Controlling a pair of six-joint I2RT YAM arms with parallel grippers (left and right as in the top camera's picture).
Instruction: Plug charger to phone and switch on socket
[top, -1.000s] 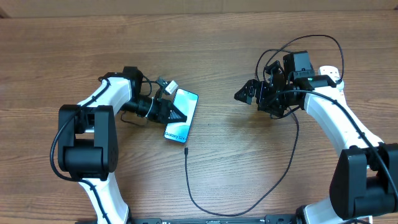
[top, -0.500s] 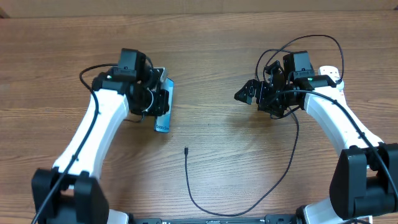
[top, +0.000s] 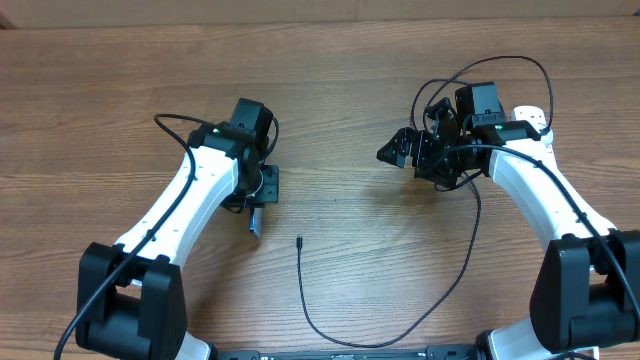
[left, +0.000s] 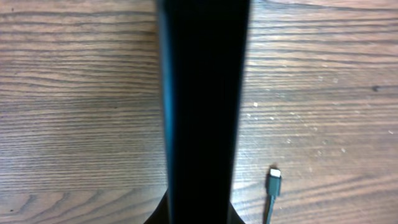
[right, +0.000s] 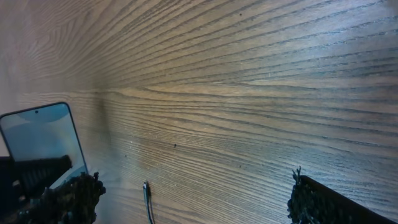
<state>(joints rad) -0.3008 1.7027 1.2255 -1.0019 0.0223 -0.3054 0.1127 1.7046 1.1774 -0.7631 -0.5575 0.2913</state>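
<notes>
**Phone lifted and turned on edge beside the connector tip; nothing plugged yet**

A second ago the left gripper already held the phone (top: 256, 222) above the table, screen up, its lower end just beside the connector tip (top: 299, 240) of the charger (top: 302, 285). The left gripper (top: 262, 188) still has it pinched between its fingers, raised and now rolled onto its edge, and has carried it to the left of the tip, near but clearly apart. The cable and tip have not shifted, and the right arm has held its pose. So the joining step is only being set up. My judgement is that the tip still has to be picked up, since it lies loose on the table (top: 100, 80).

From overhead the phone is only a thin sliver poking out of the left gripper on the side nearer the tip. The left wrist view shows it as a dark band down the middle, with the tip just right of it. Only the right wrist view shows the lit screen, left of the tip, and it also shows the right gripper (right: 193, 190) spread wide with nothing between its fingers.

The socket (top: 533, 114) seems to be the white block far right of the tip, mostly hidden by the right arm. Its switch state cannot be read.
</notes>
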